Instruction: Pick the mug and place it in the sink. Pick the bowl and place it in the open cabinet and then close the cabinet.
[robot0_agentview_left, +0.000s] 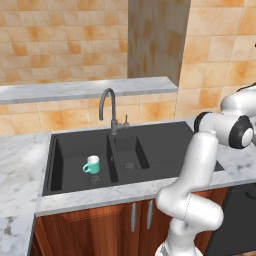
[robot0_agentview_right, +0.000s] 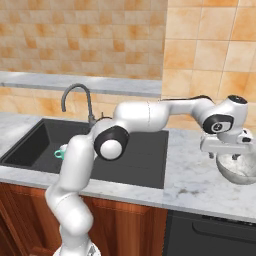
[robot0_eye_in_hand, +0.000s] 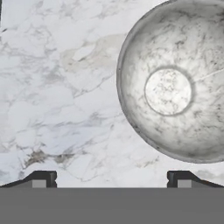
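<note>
The teal mug (robot0_agentview_left: 91, 164) stands upright in the left basin of the black sink (robot0_agentview_left: 165, 145); its edge (robot0_agentview_right: 60, 153) peeks out from behind my arm. On the marble counter right of the sink (robot0_agentview_right: 30, 145) rests the grey speckled bowl (robot0_agentview_right: 241, 171). My gripper (robot0_agentview_right: 227, 156) hangs just above the bowl's near-left rim, open and holding nothing. Looking down from the hand, the bowl (robot0_eye_in_hand: 175, 87) lies up and to the right. The open gripper (robot0_eye_in_hand: 111, 181) is over bare counter, its right fingertip (robot0_eye_in_hand: 179, 178) just short of the rim. Only tiled wall is above the ledge.
A grey gooseneck tap (robot0_agentview_left: 107, 107) rises behind the sink, under a marble ledge (robot0_agentview_left: 85, 90) on the tiled wall. Orange-brown doors (robot0_agentview_left: 100, 230) sit below the counter (robot0_agentview_right: 195, 175), and a dark appliance front (robot0_agentview_right: 210, 232) lies under the bowl's side.
</note>
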